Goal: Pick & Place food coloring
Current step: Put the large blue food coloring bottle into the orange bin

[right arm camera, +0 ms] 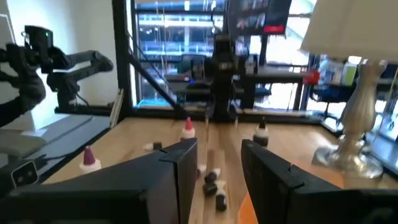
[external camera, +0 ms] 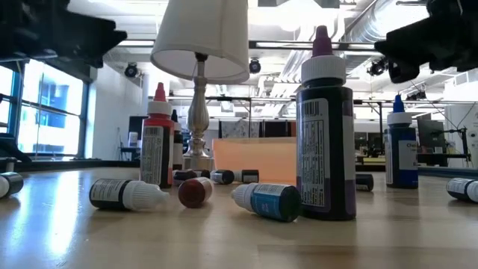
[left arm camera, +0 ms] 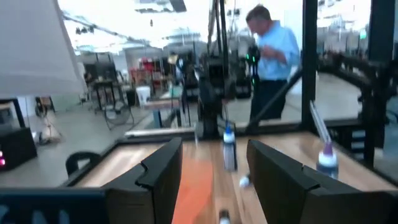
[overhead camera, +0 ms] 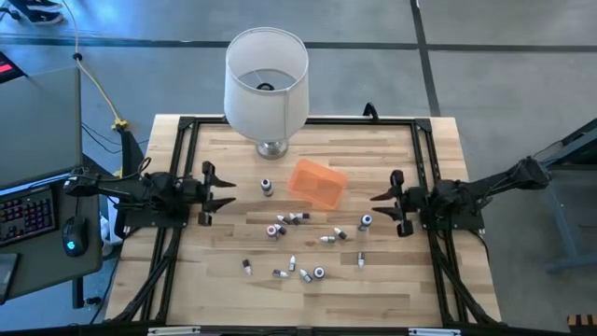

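food coloring scattered, labels unreadable | left end effector released – right end effector released

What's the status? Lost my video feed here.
Left gripper and right gripper open, empty, at table edges. Food coloring bottles scattered mid-table, untouched. Orange tray and lamp behind them.

A white lampshade on a silver lamp base is seen near the far edge of the wooden table. An orange tray is placed just beside it. A person is seen beyond the table.
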You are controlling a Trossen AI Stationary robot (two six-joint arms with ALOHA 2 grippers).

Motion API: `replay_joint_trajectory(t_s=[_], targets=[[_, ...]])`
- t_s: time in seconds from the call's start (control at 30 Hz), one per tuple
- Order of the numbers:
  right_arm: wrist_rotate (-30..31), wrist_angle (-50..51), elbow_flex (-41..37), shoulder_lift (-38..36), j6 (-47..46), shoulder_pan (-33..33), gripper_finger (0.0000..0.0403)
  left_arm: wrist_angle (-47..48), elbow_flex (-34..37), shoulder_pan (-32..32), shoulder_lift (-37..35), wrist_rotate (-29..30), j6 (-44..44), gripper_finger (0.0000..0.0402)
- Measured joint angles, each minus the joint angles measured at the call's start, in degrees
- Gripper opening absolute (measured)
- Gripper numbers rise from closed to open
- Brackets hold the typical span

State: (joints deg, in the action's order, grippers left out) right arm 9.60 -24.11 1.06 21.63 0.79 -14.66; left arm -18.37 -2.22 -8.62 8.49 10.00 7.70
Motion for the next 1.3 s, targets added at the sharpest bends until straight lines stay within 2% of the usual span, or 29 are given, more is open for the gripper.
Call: replay_joint_trajectory(t_s=[0.2,0.47,0.8,0.93,1.13,1.3], targets=[[-6.43,-0.81,0.0,7.73,-0.73,-0.02,0.0117,-2.46,0.0,0.0,0.02,2.29,-6.67,0.0179],[-3.73,-0.44,0.0,14.77,-0.86,0.0,0.0117,-5.7,0.0,0.0,0.02,6.87,-7.78,0.0179],[-2.56,-0.42,0.0,20.31,-0.51,0.0,0.0117,-9.1,-0.02,0.0,0.02,7.19,-7.99,0.0179],[-2.24,-0.12,0.04,22.01,-0.47,0.0,0.0097,-9.07,-0.02,0.0,0.02,7.23,-8.12,0.0179],[0.51,0.03,0.18,23.85,-0.8,-0.03,0.0039,-9.05,-0.02,0.0,0.02,7.28,-8.21,0.0179],[2.57,-4.78,-0.2,24.27,-0.49,0.02,0.0039,-10.0,-0.02,-0.02,0.02,8.24,-8.21,0.0179]])
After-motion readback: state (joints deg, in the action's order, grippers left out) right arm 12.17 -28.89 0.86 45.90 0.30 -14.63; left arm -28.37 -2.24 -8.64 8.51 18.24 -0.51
